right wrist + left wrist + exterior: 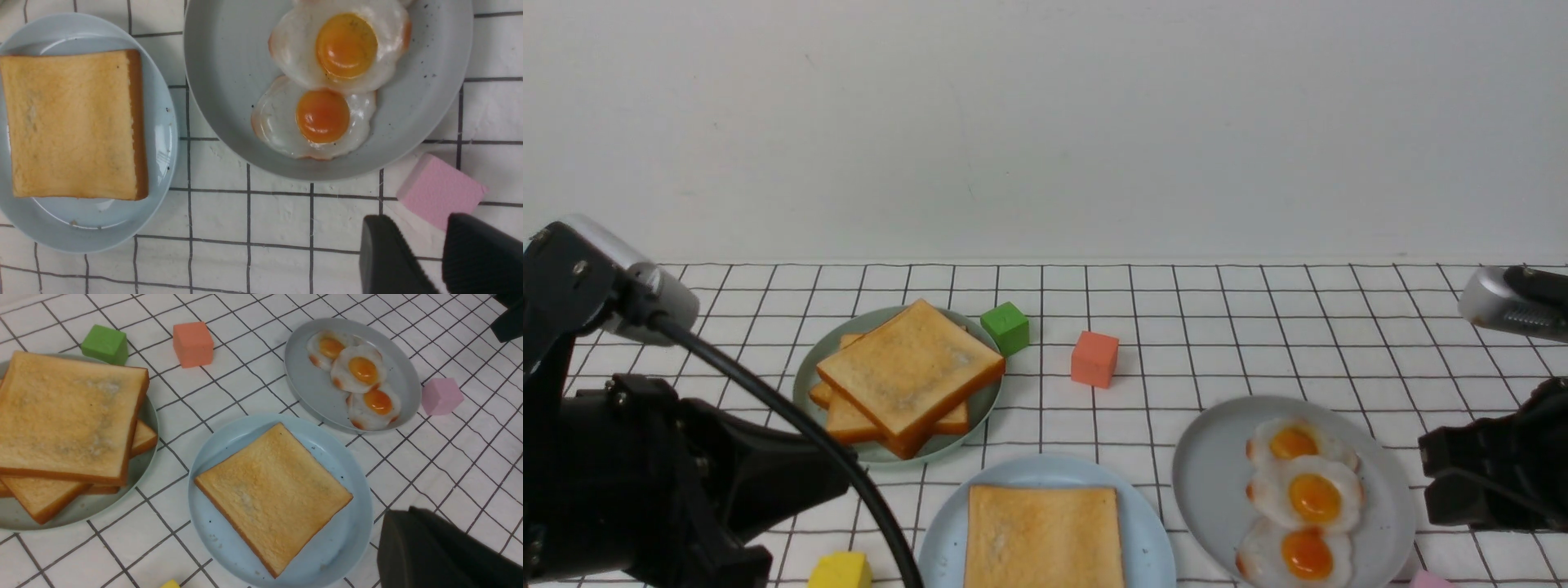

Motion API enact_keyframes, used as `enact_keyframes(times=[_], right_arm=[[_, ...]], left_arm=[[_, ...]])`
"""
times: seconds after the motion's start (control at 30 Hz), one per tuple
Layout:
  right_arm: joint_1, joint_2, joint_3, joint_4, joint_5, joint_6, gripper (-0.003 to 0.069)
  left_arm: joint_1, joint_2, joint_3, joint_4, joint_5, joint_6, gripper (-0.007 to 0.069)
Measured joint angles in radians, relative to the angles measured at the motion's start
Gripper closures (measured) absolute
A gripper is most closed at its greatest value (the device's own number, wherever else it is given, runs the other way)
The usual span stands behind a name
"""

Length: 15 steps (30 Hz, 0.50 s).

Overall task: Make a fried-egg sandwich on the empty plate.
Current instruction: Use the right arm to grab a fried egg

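The light blue plate [1152, 531] sits at the front centre and bears a single toast slice [1044, 535]. No stacked sandwich with an egg is in view. The plate [351, 531] and slice [273, 494] also show in the left wrist view, and the plate [161, 134] and slice [73, 122] in the right wrist view. My left gripper [398, 514] is shut and empty, just off the blue plate's rim. My right gripper [419, 222] is open and empty, beside the pink cube [439, 190] and short of the grey plate.
The grey plate [1217, 482] at the front right holds three overlapping fried eggs [1311, 494]. A pale green plate [809, 376] at the left holds a pile of toast [911, 371]. A green cube [1006, 327], an orange cube [1094, 358] and a yellow cube [841, 570] lie about.
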Motion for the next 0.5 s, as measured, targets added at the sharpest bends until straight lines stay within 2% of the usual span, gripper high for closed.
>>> enact_keyframes(times=[0.5], right_arm=[[0.000,0.011,-0.001,0.000,-0.063,0.028,0.0416]], left_arm=[[0.000,0.000,0.000,-0.017,0.005,0.004,0.0638]])
